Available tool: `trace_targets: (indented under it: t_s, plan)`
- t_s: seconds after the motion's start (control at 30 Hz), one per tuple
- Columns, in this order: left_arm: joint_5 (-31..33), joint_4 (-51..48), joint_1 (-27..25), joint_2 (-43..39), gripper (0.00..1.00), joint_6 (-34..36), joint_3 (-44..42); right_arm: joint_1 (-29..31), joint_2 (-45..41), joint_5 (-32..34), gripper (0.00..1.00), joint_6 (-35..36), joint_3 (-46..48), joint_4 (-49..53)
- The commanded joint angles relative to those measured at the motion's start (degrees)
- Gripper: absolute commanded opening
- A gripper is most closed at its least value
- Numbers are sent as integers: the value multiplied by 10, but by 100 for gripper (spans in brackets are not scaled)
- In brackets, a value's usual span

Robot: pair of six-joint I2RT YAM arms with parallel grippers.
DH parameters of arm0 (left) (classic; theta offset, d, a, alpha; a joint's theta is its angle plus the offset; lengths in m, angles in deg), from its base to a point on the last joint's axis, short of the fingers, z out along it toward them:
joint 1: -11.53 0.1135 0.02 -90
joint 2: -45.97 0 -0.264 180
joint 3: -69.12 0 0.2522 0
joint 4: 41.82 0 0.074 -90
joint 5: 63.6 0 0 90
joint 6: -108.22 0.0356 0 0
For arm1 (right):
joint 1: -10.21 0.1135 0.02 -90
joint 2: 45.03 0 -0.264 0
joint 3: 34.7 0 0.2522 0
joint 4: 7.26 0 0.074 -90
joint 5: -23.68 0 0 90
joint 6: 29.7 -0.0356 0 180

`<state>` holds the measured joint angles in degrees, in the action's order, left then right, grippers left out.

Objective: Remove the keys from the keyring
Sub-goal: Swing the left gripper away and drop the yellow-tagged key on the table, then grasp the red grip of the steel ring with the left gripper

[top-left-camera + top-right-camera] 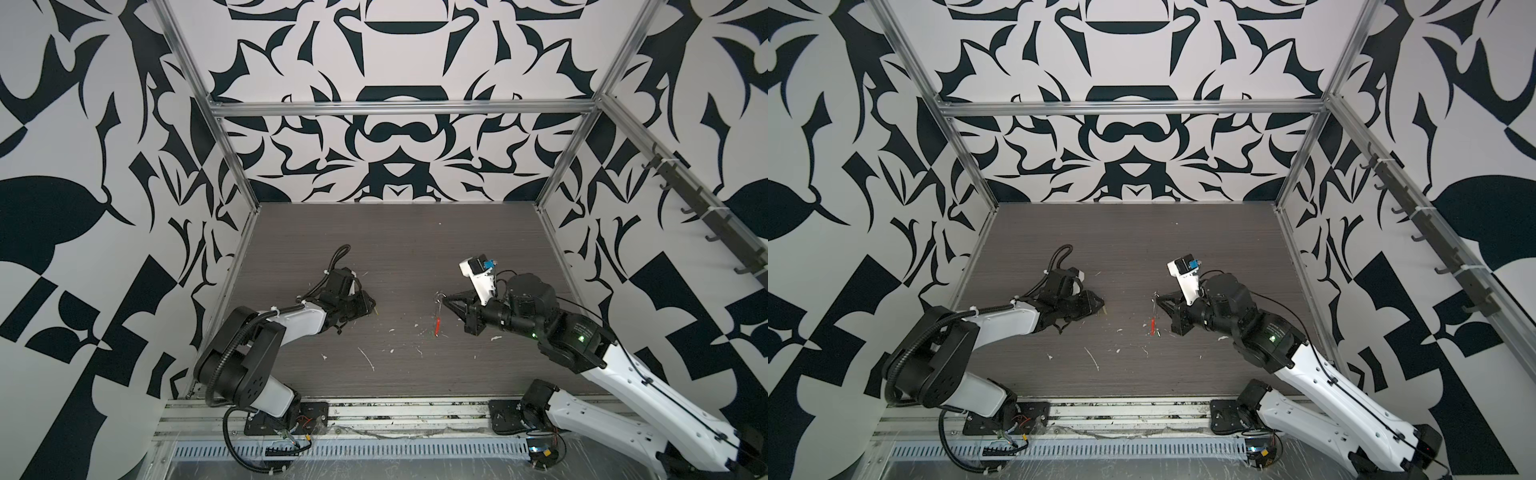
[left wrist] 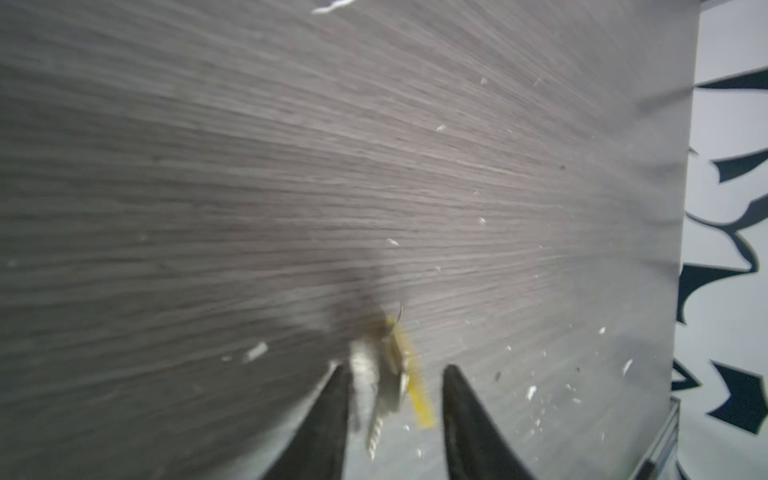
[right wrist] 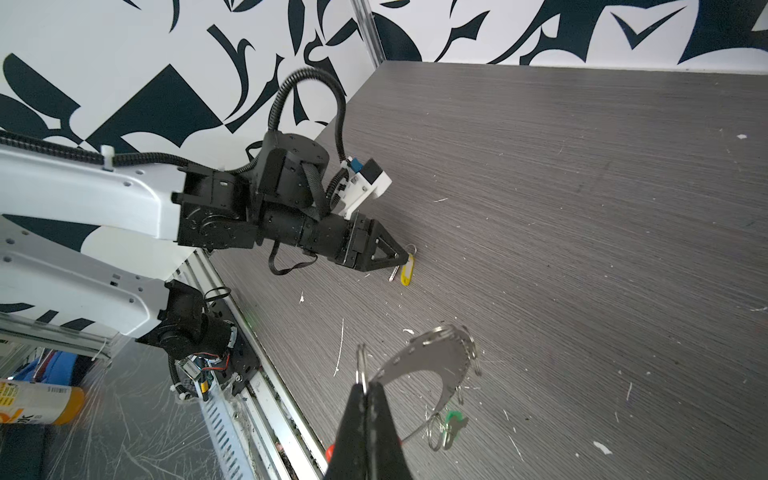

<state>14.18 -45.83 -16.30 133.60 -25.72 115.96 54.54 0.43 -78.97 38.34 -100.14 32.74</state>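
Note:
My right gripper (image 3: 368, 384) is shut on a silvery ring of the keyring (image 3: 436, 357), a crescent metal plate with thin wire and a red sleeve (image 1: 437, 326). The keyring hangs from this gripper (image 1: 443, 296) above the table in both top views. A key with a green tag (image 3: 452, 417) dangles from it. The left gripper (image 2: 392, 370) is open near the table. A key with a yellow tag (image 2: 419, 399) sits blurred between its fingers (image 2: 332, 415). In the right wrist view the yellow tag (image 3: 408, 270) lies at the left gripper's tip (image 3: 405, 257), well apart from the keyring.
The dark wood-grain table (image 1: 395, 249) is dotted with white scraps (image 1: 368, 359). An aluminium rail (image 1: 395, 409) runs along the front edge between the two arm bases. Patterned walls close in the other three sides. An orange bottle (image 3: 37, 405) lies off the table.

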Motion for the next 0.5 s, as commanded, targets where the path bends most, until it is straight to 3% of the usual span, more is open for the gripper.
trace_targets:
  t_s: [0.0,0.2,0.47]
  plan:
    - [-3,35,3,3,51,-23,-19,0,-2,-7,0,-6,-7,-30]
    - [-1,20,4,-60,57,-21,-21,0,-4,-9,0,-10,-11,-36]
    - [-5,-23,-22,-254,59,1,-9,0,2,-1,0,-27,-11,-50]
